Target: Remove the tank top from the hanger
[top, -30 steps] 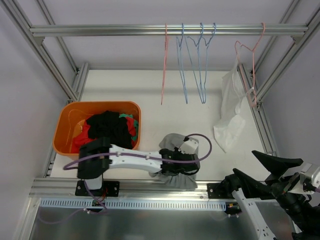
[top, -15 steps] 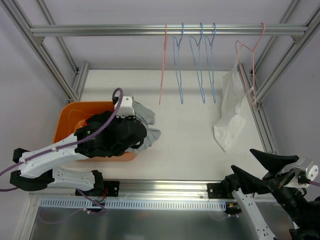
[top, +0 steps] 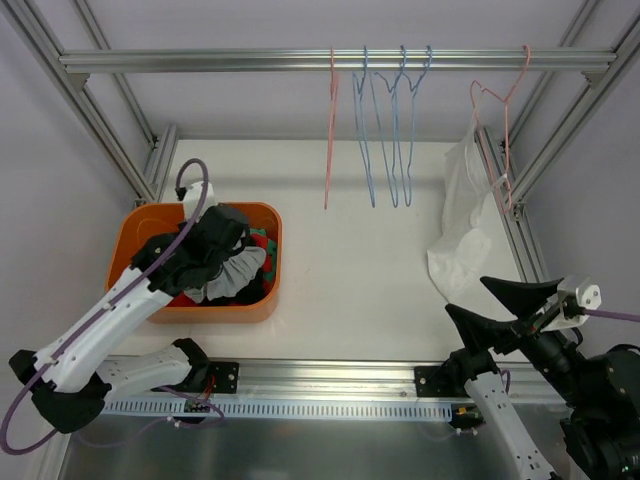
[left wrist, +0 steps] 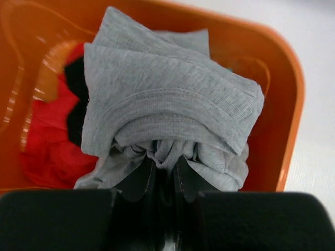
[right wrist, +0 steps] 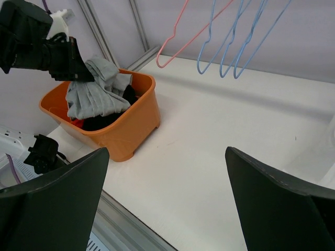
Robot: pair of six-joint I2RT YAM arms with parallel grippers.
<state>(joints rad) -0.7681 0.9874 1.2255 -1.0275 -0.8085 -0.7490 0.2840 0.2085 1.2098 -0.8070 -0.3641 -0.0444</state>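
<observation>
We are looking down on the white table (top: 380, 280), where the orange basket (top: 240, 308) is sitting at the left with red and black clothes (left wrist: 44, 141) inside. The grey tank top (left wrist: 167, 99) is hanging bunched over that basket, and the left gripper (left wrist: 163, 177) is pinching its gathered fabric. The right gripper (right wrist: 166, 157) is hovering with its fingers spread wide, gripping nothing. Blue hangers (top: 390, 130) are dangling from the rail (top: 200, 62). We are not managing to tell whether the tank top is touching the clothes beneath.

Left gripper (left wrist: 163, 175), clamped on the top (left wrist: 167, 99), now over the bin (left wrist: 292, 99), moved there from the table (top: 380, 260) near edge.
</observation>
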